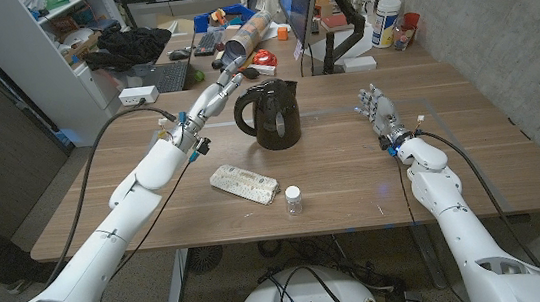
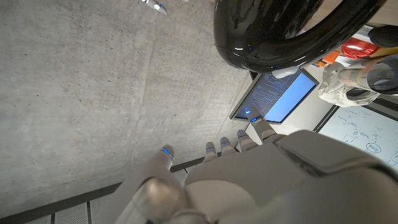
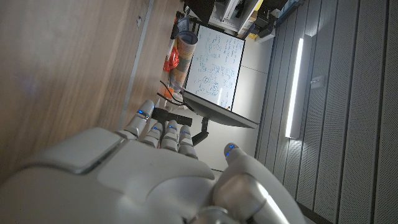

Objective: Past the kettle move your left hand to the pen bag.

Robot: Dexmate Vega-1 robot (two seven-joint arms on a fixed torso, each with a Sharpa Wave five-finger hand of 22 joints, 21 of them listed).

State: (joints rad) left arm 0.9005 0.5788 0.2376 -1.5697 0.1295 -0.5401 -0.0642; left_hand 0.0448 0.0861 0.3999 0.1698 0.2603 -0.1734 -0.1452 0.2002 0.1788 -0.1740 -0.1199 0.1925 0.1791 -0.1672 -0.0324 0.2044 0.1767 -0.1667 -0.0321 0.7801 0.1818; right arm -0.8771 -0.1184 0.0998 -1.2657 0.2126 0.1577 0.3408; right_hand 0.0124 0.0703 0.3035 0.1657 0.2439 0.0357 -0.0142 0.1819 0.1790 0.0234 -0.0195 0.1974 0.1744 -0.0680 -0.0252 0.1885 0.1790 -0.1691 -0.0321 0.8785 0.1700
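While my left robot hand [image 1: 225,75] hovers spread beside the kettle [image 1: 270,114], the pen bag [image 1: 244,184] lies nearer me on the bench [image 1: 471,150].

Table [image 1: 483,164] — kettle [image 1: 271,114], pen bag [image 1: 244,184], vial [image 1: 294,201]

My left hand [image 1: 226,78] hangs at the kettle's [image 1: 269,114] ten o'clock, fingers near its handle. The kettle stands between it and the bench's [image 1: 472,160] right half. At the kettle's seven o'clock lies the pen bag [image 1: 243,184], bare wood around it; a small jar [image 1: 293,201] stands just beside the bag at its four o'clock.
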